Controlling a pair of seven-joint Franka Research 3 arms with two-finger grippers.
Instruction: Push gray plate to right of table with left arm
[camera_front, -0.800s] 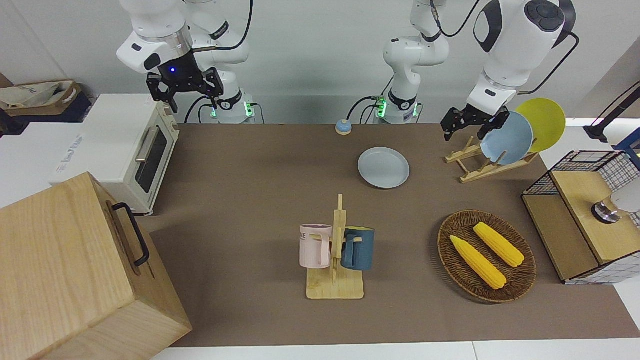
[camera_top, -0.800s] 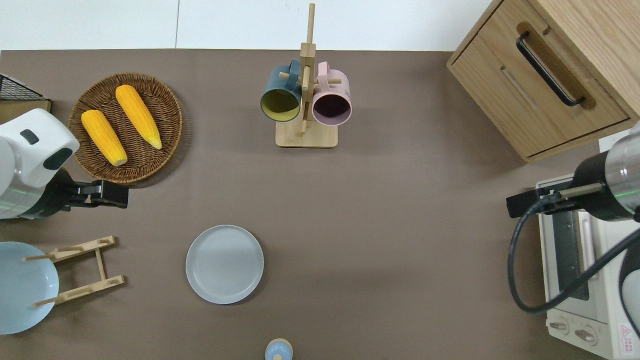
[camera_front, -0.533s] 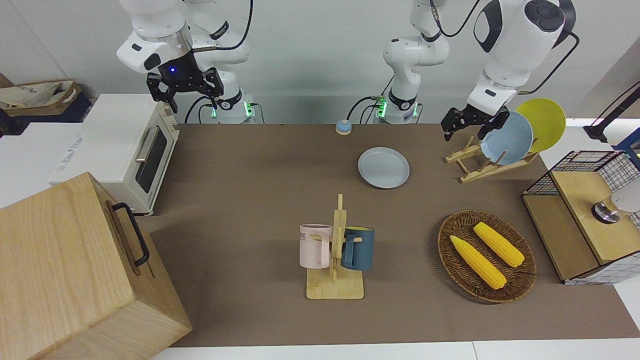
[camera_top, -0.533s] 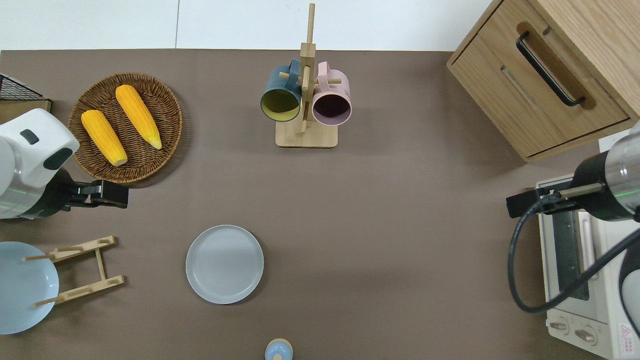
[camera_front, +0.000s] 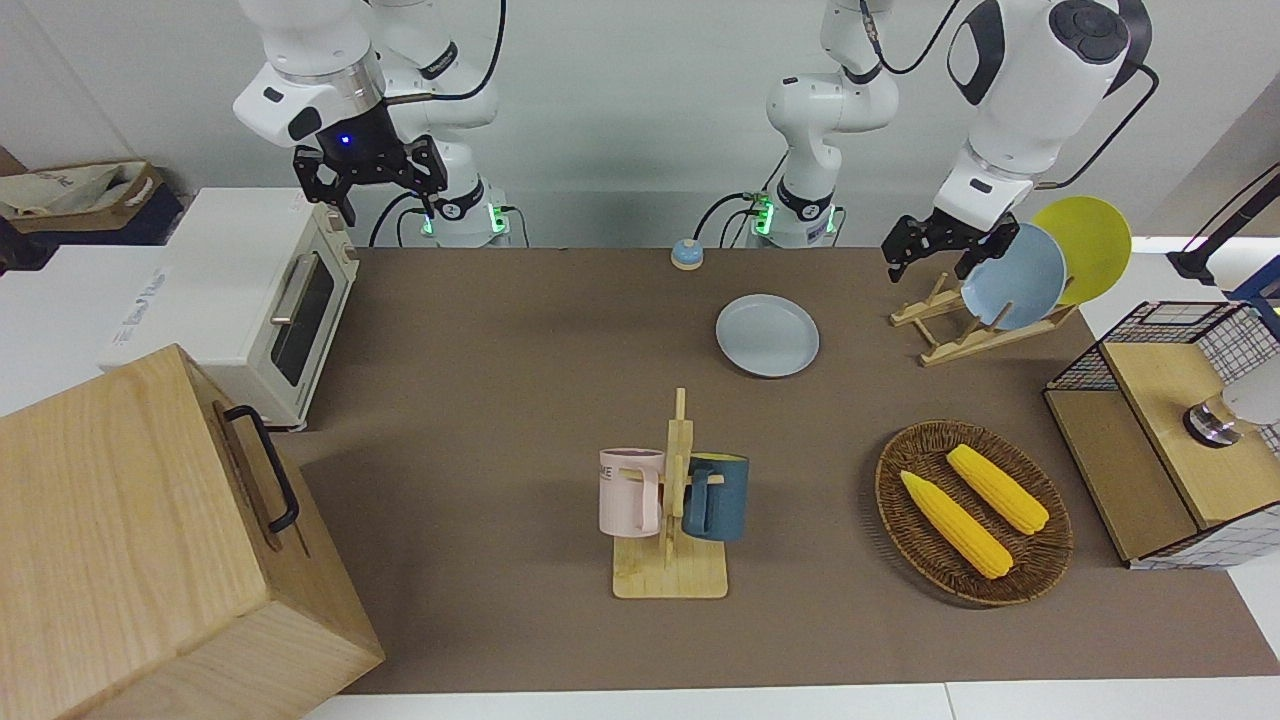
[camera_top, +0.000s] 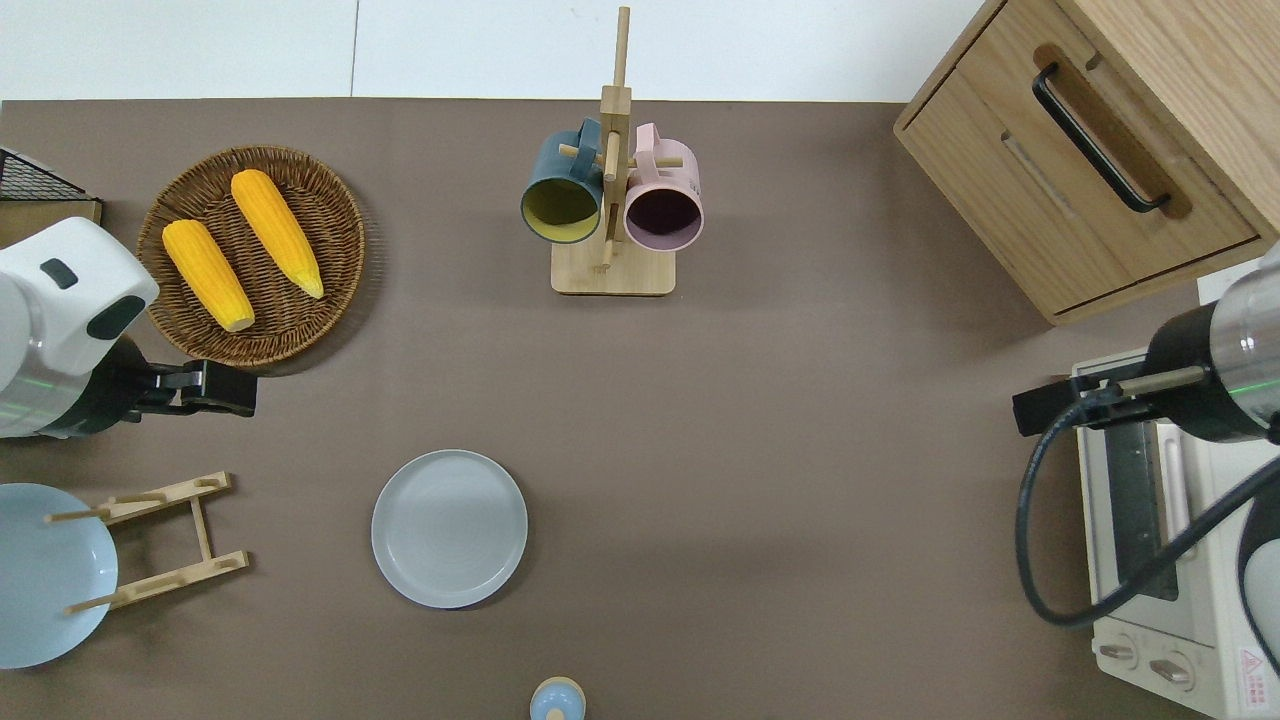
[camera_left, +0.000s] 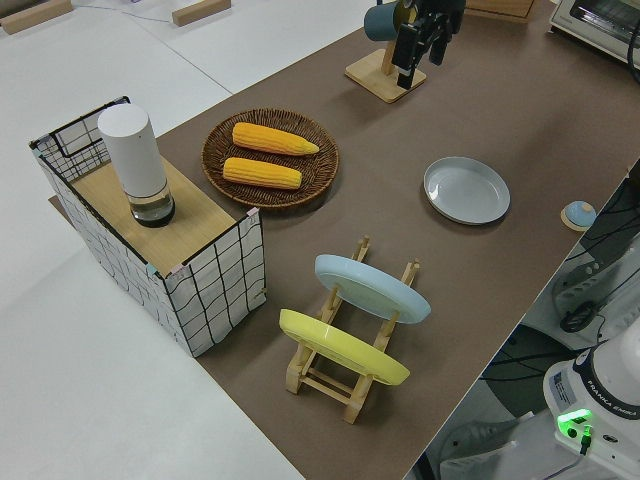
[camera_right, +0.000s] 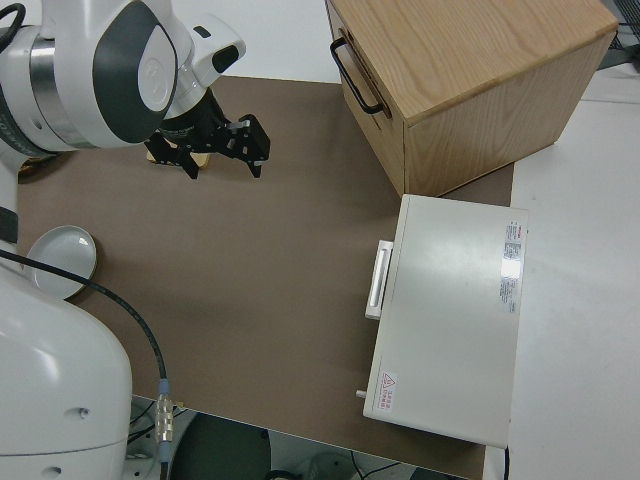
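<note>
Overhead, left gripper (camera_top: 235, 390) hangs beside the basket (camera_top: 330, 190), clear of the gray plate (camera_top: 449, 528); front view shows fingers apart.

Gray plate (camera_top: 449, 528) pale gray-blue; table (camera_top: 800, 420) matte brown; corn (camera_top: 276, 232) yellow.

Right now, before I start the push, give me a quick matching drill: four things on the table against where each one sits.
Things:
1. gray plate
2. corn cobs
3. pink mug
4. sky-blue plate

Places:
A. hanging on the mug tree
B. flat on the table cover
C. leaning in the wooden rack
D. in the wicker basket

Pairs: 1-B, 2-D, 3-A, 4-C
</note>
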